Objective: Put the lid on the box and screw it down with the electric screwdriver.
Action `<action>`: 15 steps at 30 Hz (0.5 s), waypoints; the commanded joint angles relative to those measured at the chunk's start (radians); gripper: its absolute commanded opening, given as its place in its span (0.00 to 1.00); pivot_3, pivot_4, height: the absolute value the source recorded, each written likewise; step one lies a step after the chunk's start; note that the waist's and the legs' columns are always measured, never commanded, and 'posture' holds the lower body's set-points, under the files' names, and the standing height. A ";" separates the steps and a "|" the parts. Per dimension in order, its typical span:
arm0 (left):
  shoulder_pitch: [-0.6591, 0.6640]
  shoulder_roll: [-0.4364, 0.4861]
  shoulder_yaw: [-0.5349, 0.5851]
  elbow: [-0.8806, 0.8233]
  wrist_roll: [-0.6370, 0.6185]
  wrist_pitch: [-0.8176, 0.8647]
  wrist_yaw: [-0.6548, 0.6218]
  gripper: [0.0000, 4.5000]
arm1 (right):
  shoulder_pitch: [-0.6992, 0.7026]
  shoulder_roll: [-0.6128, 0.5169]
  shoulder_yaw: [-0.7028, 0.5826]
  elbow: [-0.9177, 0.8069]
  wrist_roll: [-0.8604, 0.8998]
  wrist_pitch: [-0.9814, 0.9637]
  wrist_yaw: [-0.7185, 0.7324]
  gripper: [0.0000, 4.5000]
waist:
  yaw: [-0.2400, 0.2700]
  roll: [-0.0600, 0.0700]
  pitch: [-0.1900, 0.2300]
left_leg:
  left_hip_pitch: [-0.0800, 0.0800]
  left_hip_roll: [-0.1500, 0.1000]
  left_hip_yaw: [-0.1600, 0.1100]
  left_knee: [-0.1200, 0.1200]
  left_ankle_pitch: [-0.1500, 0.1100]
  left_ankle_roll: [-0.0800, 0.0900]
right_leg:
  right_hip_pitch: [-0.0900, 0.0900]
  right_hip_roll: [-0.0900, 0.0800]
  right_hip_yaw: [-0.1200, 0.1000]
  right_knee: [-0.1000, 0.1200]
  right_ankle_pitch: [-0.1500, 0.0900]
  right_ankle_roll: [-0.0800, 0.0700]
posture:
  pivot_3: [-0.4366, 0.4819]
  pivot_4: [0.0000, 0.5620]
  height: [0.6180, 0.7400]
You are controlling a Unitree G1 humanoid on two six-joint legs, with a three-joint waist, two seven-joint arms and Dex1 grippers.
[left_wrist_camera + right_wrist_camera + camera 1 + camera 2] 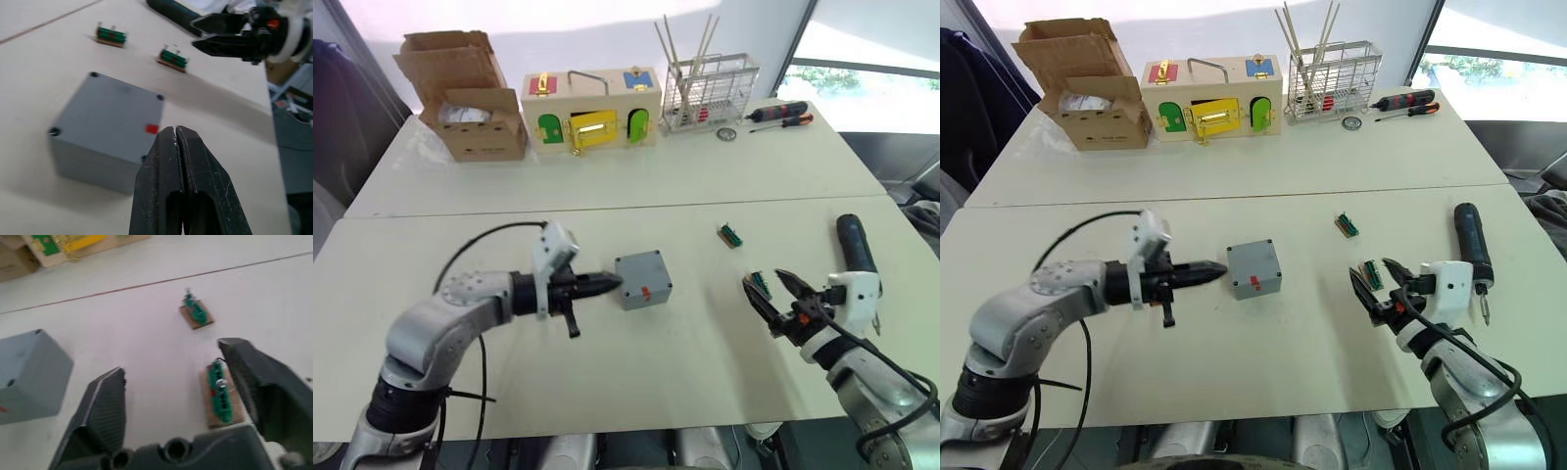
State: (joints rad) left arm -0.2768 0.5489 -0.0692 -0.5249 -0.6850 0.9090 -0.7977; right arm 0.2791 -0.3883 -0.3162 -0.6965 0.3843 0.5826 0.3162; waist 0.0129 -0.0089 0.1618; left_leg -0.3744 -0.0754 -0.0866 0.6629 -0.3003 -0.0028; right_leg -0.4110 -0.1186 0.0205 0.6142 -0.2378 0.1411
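grey box (643,279) lidded, left hand (603,285) closed hovering by it, right hand (770,294) spread

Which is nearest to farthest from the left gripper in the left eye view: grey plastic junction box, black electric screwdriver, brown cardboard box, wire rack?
From the left gripper, shut:
1. Grey plastic junction box, right at its fingertips, mid-table.
2. Black electric screwdriver, across the table on the robot's right, beside the right gripper.
3. Brown cardboard box, far left corner of the back table.
4. Wire rack, back table, right of the wooden box.
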 commanded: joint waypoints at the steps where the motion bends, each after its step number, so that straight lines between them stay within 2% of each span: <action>1: 0.013 0.022 -0.063 -0.054 0.023 -0.025 -0.004 0.00 | 0.009 0.023 -0.002 0.016 -0.009 -0.028 -0.019 0.99 | 0.000 0.001 0.000 | 0.000 0.000 0.000 0.000 0.000 0.000 | 0.000 0.000 0.000 0.000 0.000 0.000 | 0.48 0.27 1.00; 8: 0.033 0.067 -0.100 -0.092 0.021 -0.042 -0.020 0.00 | 0.020 0.009 0.008 0.081 -0.017 -0.026 -0.005 0.99 | 0.001 0.001 0.001 | 0.000 0.000 0.000 -0.001 0.000 0.000 | 0.000 0.000 0.000 -0.001 -0.002 -0.003 | 0.48 0.27 1.00; 11: 0.036 0.068 -0.099 -0.095 0.016 -0.043 -0.011 0.00 | 0.013 0.001 0.014 0.116 -0.034 -0.048 0.003 0.83 | 0.001 0.001 0.001 | 0.000 0.000 0.000 -0.001 0.000 0.000 | 0.000 0.000 -0.001 -0.001 -0.002 -0.003 | 0.48 0.27 1.00; 15: 0.041 0.063 -0.099 -0.095 0.015 -0.042 0.001 0.00 | -0.011 0.002 0.016 0.162 -0.045 -0.063 0.009 0.55 | 0.000 0.001 0.001 | 0.000 0.000 0.000 -0.001 0.000 0.000 | 0.000 0.000 -0.001 -0.001 -0.002 -0.003 | 0.48 0.27 1.00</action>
State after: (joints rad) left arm -0.2388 0.6113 -0.1787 -0.5904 -0.6590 0.8835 -0.8009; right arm 0.2774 -0.3776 -0.2976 -0.5342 0.3447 0.5486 0.3212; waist 0.0127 -0.0075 0.1626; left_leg -0.3748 -0.0754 -0.0866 0.6620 -0.3003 -0.0027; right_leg -0.4108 -0.1188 0.0200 0.6133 -0.2396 0.1379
